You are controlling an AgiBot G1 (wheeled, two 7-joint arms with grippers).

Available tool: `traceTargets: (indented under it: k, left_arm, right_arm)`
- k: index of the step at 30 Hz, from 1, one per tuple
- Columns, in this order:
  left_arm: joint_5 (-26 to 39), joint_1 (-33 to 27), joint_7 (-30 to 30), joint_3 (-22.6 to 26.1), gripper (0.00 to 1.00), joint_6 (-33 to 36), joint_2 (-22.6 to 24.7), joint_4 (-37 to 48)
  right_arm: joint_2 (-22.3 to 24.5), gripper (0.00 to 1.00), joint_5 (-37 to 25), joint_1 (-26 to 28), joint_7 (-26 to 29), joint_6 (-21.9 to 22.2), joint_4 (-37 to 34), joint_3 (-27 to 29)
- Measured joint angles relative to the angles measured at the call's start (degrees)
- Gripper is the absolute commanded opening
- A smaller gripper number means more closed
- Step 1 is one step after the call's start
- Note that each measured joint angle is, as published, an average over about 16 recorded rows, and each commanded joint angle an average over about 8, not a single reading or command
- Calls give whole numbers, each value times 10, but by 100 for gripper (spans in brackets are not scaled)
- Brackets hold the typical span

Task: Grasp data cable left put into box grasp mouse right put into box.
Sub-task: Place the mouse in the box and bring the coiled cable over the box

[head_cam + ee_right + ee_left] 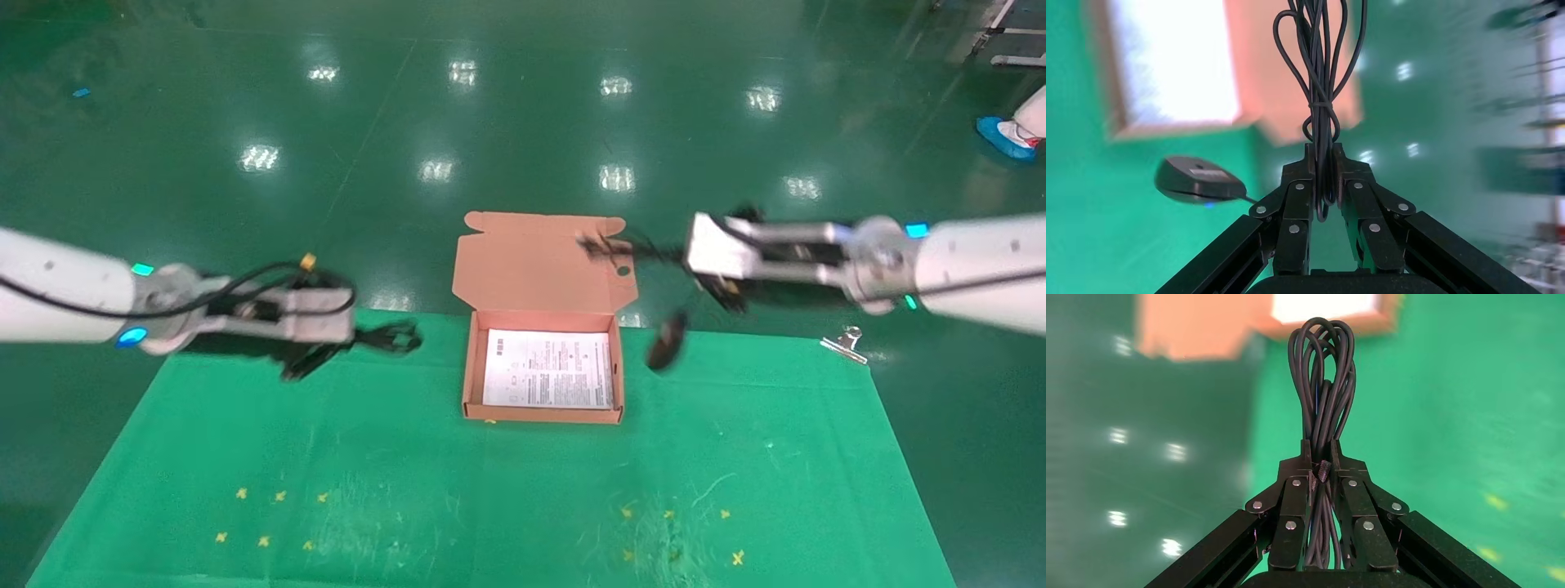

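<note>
The left gripper (1321,454) is clamped on the data cable (1322,386), held in the air left of the box (543,412). The right gripper (1322,159) is clamped on the mouse's bundled cord (1321,73); the mouse (668,340) is dangling below it, just right of the open box, above the green mat (490,506).

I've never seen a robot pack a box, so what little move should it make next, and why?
Probably the left gripper should carry the data cable sideways over the box. It is shut on the bundle, off to the box's left. The right gripper holds the mouse's cord, the mouse dangling beside the box, so it comes second.
</note>
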Motion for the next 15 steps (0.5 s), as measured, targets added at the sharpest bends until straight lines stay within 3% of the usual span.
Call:
traceTargets:
  k: [15]
  left_arm:
    - [32,-65,24,-11,0,-105,73,49]
  right_arm:
    - [-102,0,22,85,-41,64,-84,15]
